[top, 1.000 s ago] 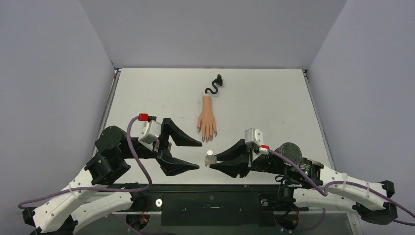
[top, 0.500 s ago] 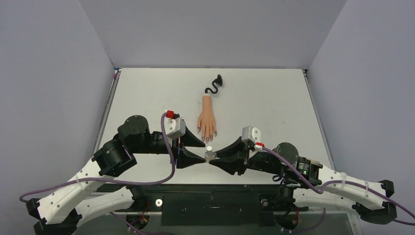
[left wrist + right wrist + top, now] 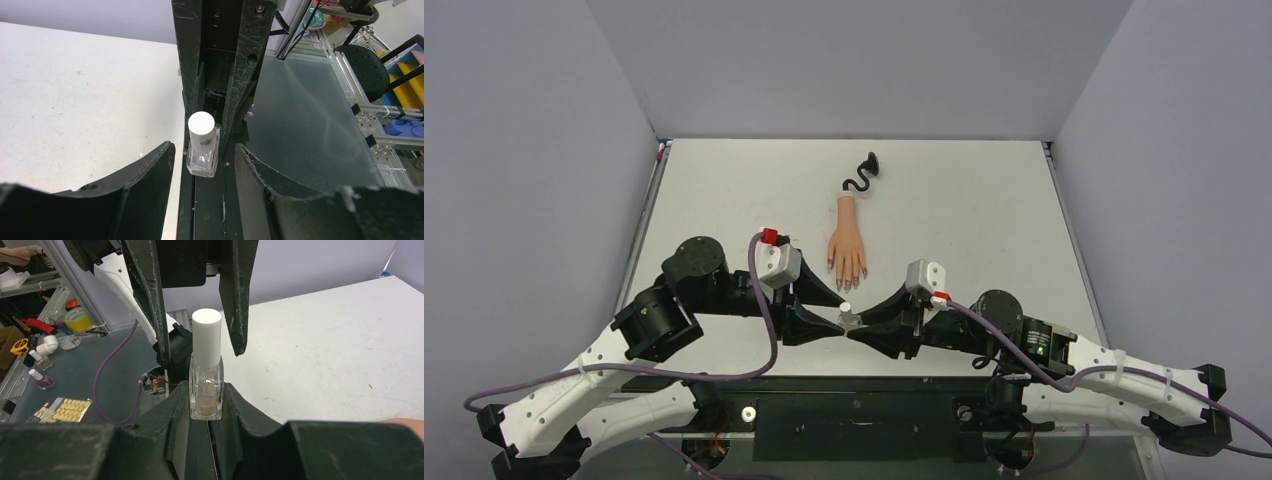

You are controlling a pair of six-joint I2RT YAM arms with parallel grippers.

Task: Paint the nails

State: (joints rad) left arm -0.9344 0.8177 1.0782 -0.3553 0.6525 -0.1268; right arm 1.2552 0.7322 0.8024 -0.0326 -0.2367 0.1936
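Your right tool (image 3: 206,400) is pinched on the glass body of the polish bottle (image 3: 206,390), holding it upright well above the desk (image 3: 974,200). Your left tool (image 3: 202,150) is spread, one finger on each side of the white cap (image 3: 206,335), with a gap showing on both sides, so it grips nothing yet.

A second ago that left tool sat well off to the left, spread over bare desk. Half a second ago it had swung in to meet the bottle, and it has since settled more squarely around the cap. The right tool has lowered the bottle a little. To my eye you are at the uncapping step: the bottle is braced and the cap is bracketed but still on, so no brush is out and no painting has begun. Closing the left tool on the cap looks like the sensible next move.

The nails (image 3: 849,283) lie just beyond the two tools, at the near end of the mannequin hand (image 3: 847,245), which rests flat on the desk with its fingers pointing towards you and its curly black stem (image 3: 861,175) trailing away.

By count: two tools, one bottle, one cap, one mannequin hand and one stem. The dark nail tips are too small from above to count surely.
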